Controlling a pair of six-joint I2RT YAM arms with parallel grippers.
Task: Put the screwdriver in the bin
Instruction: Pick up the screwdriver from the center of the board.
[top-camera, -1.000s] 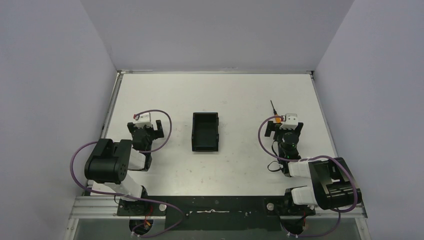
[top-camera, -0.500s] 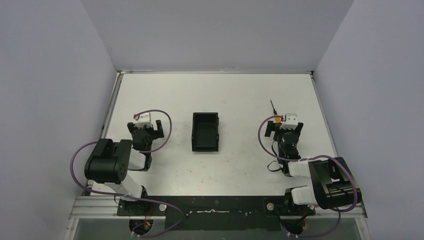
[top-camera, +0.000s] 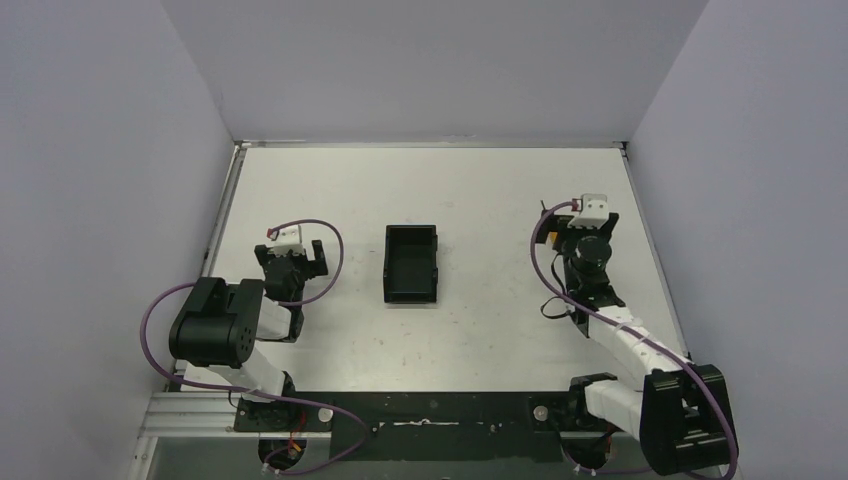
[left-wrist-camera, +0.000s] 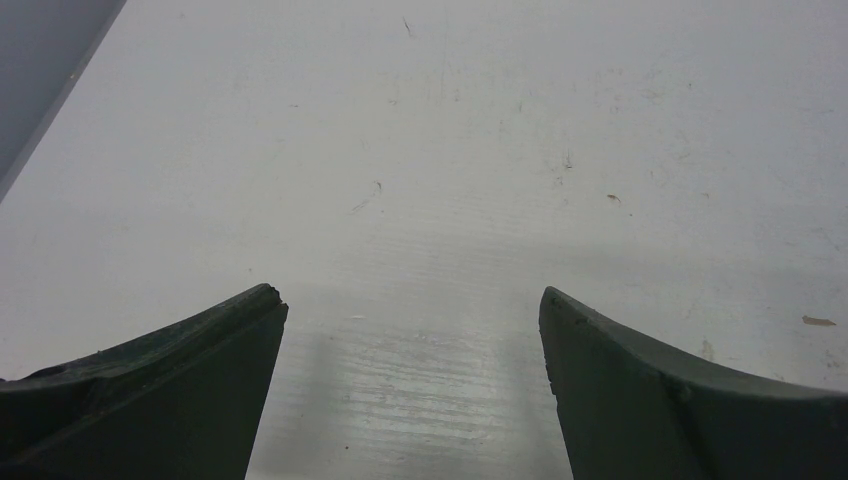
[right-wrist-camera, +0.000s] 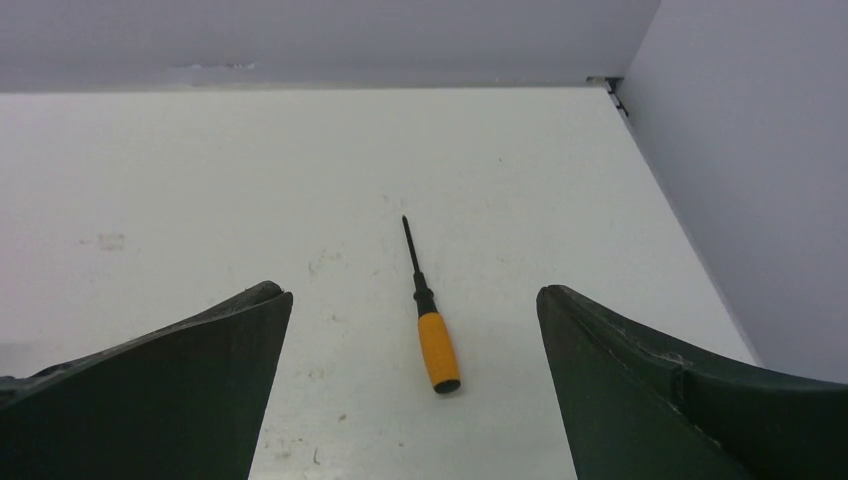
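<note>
The screwdriver (right-wrist-camera: 438, 350), orange handle and thin black shaft, lies on the white table with its shaft pointing to the far wall. My right gripper (right-wrist-camera: 410, 292) is open; the screwdriver lies between and just ahead of its fingertips, untouched. In the top view the right gripper (top-camera: 580, 226) is at the right of the table and largely hides the screwdriver. The black bin (top-camera: 388, 266) stands empty at the table's middle. My left gripper (top-camera: 290, 256) is open and empty, low over bare table in its wrist view (left-wrist-camera: 410, 308).
The right wall (right-wrist-camera: 760, 150) and the far wall (right-wrist-camera: 300, 35) close in the table near the screwdriver. Purple cables (top-camera: 535, 255) loop beside both wrists.
My right arm has stretched out, carrying its gripper farther from the base and slightly right, over the screwdriver. The left arm, bin and screwdriver have not moved.
</note>
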